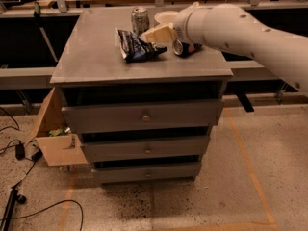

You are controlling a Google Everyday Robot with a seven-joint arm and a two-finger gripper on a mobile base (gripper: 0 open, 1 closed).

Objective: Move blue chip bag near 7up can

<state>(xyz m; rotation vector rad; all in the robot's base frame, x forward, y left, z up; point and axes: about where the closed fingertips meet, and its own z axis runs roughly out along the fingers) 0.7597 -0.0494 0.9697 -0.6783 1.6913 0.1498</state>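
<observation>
Hanging close above the blue chip bag (137, 48) near the 7up can (139, 19), the end effector (153, 34) hides its grip state.

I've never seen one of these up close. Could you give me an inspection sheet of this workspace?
Surface: grey cabinet top; three drawers below.
Job's things: blue chip bag lies crumpled mid-top; 7up can upright just behind it.
Clutter: blue can on its side, right; white bowl at back.
Claw: at the bag's right edge.
Cables: black cables trail lower left.
Surroundings: cardboard box left of the cabinet.
</observation>
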